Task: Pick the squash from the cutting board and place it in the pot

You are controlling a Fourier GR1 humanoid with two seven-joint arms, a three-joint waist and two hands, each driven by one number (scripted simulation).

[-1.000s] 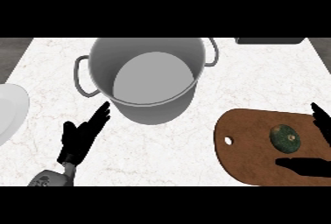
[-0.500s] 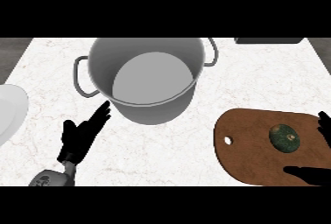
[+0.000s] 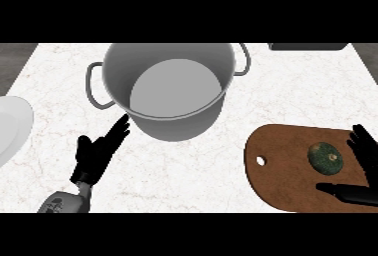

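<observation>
Little has shifted over the past second except the right hand (image 3: 363,165), which has moved slightly at the right edge of the tabletop (image 3: 59,85) and is still partly cut off by the frame, while the left hand (image 3: 100,150), pot and squash hold their earlier places.

Head view: the right hand is spread open over the right end of the cutting board (image 3: 284,170), fingers reaching up past the far side of the squash (image 3: 325,158) and thumb stretched out below it; the squash lies between them, close to the fingers, and no contact can be made out. The dark green squash lies on the brown cutting board, toward its right end, near the tabletop's front right corner. A small hole marks the board's left end. The grey pot (image 3: 170,87) stands near the tabletop's rear edge, around its middle, a handle on each side. The left hand rests open just in front of the pot's left side, fingers straight and pointing up toward it. A white plate (image 3: 11,127) lies at the left edge, partly out of view. A dark object (image 3: 306,46) sits at the rear right edge.
</observation>
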